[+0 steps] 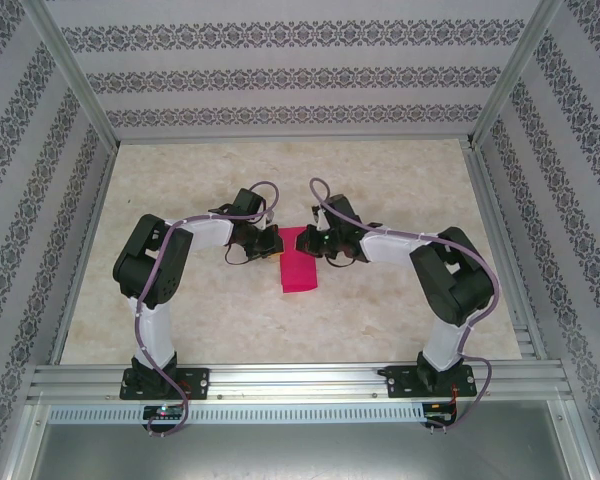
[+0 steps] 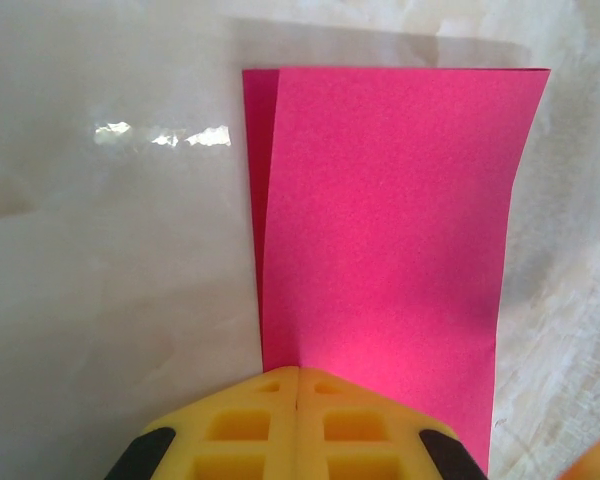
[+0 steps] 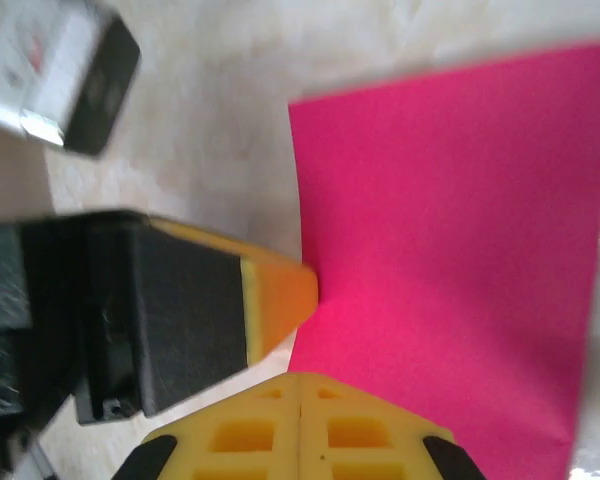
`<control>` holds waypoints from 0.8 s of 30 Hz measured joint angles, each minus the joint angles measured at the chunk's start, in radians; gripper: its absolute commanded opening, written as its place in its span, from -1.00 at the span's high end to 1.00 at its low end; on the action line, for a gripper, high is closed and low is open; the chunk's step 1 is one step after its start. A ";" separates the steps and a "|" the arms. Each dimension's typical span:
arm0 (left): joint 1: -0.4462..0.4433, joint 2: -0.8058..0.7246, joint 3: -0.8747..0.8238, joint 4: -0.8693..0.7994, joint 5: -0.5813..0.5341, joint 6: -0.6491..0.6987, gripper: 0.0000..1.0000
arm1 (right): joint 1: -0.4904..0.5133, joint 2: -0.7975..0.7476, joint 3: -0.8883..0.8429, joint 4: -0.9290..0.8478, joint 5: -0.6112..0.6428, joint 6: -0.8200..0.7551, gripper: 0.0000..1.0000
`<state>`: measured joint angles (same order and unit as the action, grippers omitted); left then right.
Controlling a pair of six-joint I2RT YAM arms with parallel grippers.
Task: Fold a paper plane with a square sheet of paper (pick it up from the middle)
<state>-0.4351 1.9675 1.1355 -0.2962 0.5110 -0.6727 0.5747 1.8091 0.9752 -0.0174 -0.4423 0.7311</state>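
The square sheet of paper (image 1: 298,262) lies on the table centre, magenta and folded in half into an upright rectangle; no paper plane is in view. In the left wrist view its lower layer peeks out along the left edge of the sheet (image 2: 390,220). My left gripper (image 1: 277,243) is shut, and its yellow tips (image 2: 298,370) rest on the paper's left edge. My right gripper (image 1: 307,240) is shut too, tips (image 3: 300,377) at the edge of the sheet (image 3: 450,240). Both grippers meet at the sheet's far end, the left one's finger (image 3: 280,290) touching the paper's long left side.
The marble-look table (image 1: 180,310) is boxed in by patterned walls and aluminium rails (image 1: 300,380) along the front. Both arms bend inward from their bases (image 1: 160,380) (image 1: 430,380). A grey-black box on the left arm (image 3: 65,80) hangs near the right gripper.
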 measured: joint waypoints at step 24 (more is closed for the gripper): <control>0.000 0.003 0.005 -0.007 0.000 0.011 1.00 | -0.043 -0.084 -0.215 -0.057 -0.053 -0.153 0.94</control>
<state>-0.4355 1.9705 1.1400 -0.3035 0.5106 -0.6613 0.5312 1.7256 0.7605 -0.0746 -0.4953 0.5781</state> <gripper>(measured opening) 0.055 0.048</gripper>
